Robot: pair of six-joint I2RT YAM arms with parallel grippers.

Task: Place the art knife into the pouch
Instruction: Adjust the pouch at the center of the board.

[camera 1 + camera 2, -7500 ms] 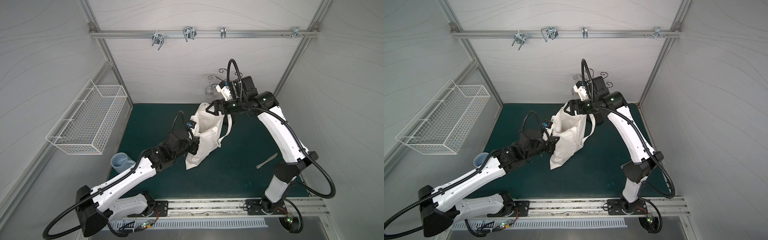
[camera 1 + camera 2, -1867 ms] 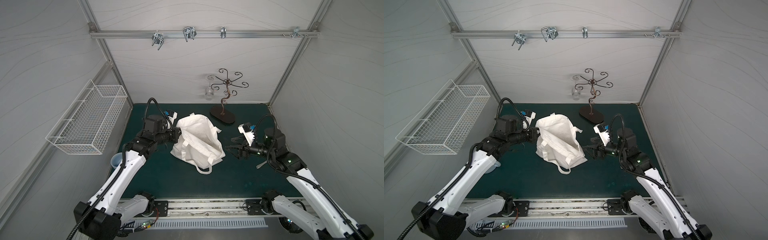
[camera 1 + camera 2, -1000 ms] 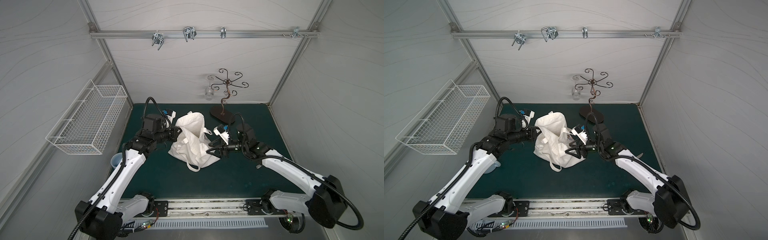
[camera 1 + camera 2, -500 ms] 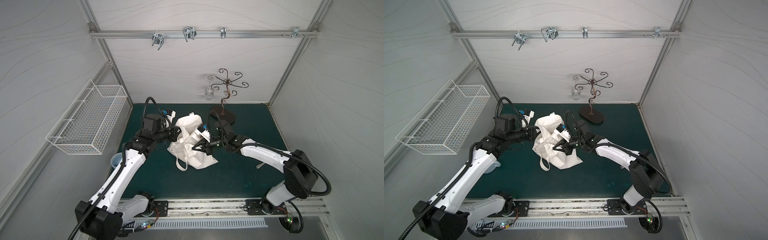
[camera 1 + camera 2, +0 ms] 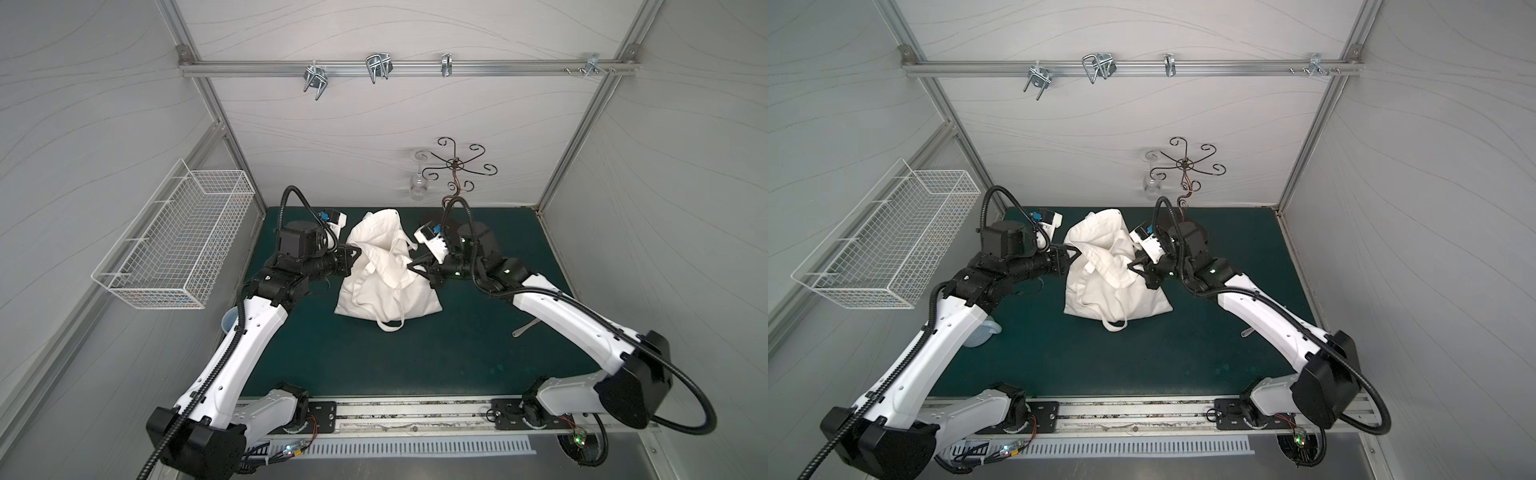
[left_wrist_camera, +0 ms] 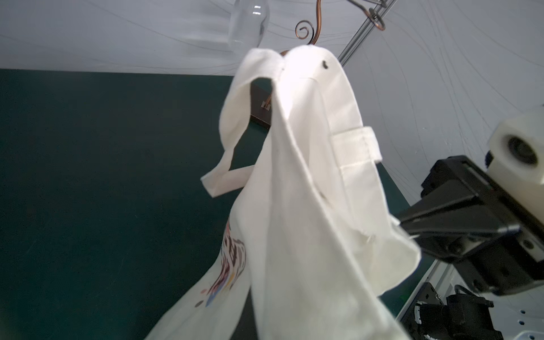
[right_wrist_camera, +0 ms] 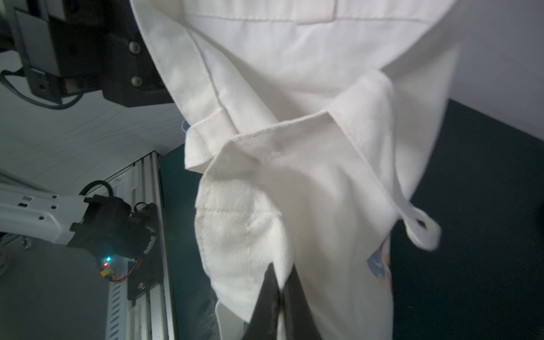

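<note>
Soft, limp cream-white canvas pouch (image 5: 388, 286) slumps mid-frame, its rim pinched by the clenched left gripper (image 5: 357, 252) and right gripper (image 5: 414, 265). The slim pale art knife (image 5: 523, 330), likely light and rigid and best taken mid-handle, lies loose on the green mat (image 5: 374, 365), lower right of centre. It shows only in both top views, while both wrist views show black fingers (image 7: 266, 297) biting the hem.

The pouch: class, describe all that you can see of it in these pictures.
The pouch is a cream-white cloth tote, crumpled and half raised, its bottom resting on the green mat. One loop handle trails onto the mat. Colourful print shows on one side in the wrist views. The left gripper and right gripper pinch its rim from opposite sides, both shut on the cloth.
</note>
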